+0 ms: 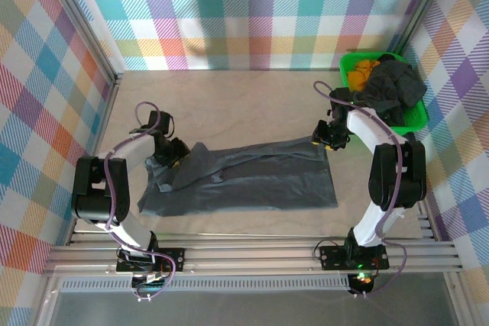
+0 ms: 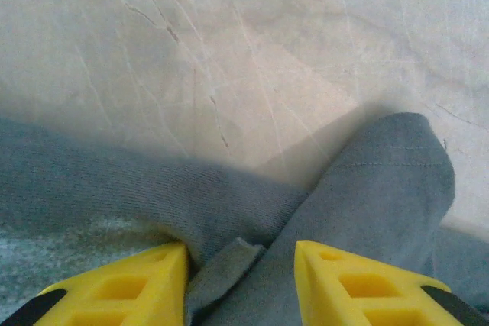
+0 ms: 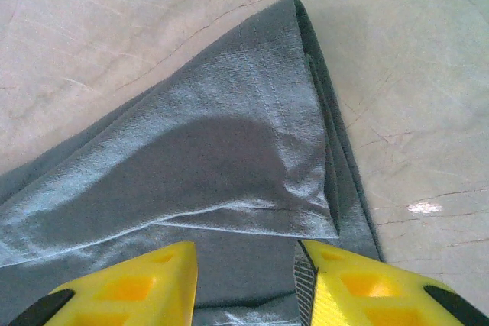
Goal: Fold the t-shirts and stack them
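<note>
Overhead, a dark grey t-shirt (image 1: 260, 181) lies spread and wrinkled across the middle of the table (image 1: 229, 97), reaching from one arm to the other. The left gripper (image 1: 170, 156) is down at the shirt's left far corner, where the fabric is bunched. The right gripper (image 1: 327, 137) is at its right far corner. In the far right corner stands a green bin (image 1: 348, 59) holding an orange cloth (image 1: 365, 66) and a heap of dark shirts (image 1: 390, 85) that spills over its near rim.

From the left wrist, the left gripper (image 2: 241, 250) has its yellow fingers (image 2: 137, 280) parted. A raised ridge of the t-shirt (image 2: 382, 188) sits between them, loose and not pinched. A rounded fold reaches to the right over the pale table (image 2: 267, 36).

From the right wrist, the right gripper (image 3: 244, 248) is likewise released, jaws apart above flat cloth. The t-shirt (image 3: 229, 143) runs to a folded, pointed corner on the far side, with bare table (image 3: 412, 74) beyond it and to the right.
</note>
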Motion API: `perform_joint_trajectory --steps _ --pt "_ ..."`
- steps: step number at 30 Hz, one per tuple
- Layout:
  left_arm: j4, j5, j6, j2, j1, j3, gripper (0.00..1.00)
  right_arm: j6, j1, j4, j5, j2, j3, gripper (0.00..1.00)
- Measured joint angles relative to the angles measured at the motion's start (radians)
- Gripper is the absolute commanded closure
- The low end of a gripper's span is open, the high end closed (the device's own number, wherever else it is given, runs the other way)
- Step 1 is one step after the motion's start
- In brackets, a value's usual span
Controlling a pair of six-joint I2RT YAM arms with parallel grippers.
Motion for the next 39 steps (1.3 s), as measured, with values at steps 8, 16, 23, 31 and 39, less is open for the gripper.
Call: perform_joint_trajectory --steps 8,16,23,31,39 --pt "-0.007 0.024 0.003 -0.046 -0.002 -0.019 0.66 0.000 0.000 0.000 0.000 0.001 0.000 0.61" --pt "-0.008 0.026 0.007 -0.060 -0.002 -0.019 0.80 0.000 0.006 0.000 0.000 0.006 0.000 0.61" --pt "-0.028 0.002 0.036 -0.027 -0.002 -0.012 0.80 0.000 0.007 0.000 0.000 0.006 0.000 0.61" --pt "-0.034 -0.016 0.073 -0.009 -0.002 0.008 0.59 0.000 0.007 0.000 0.000 0.006 0.000 0.61" --pt "-0.039 -0.016 0.096 -0.008 -0.002 0.011 0.66 0.000 0.007 0.000 0.000 0.006 0.000 0.61"
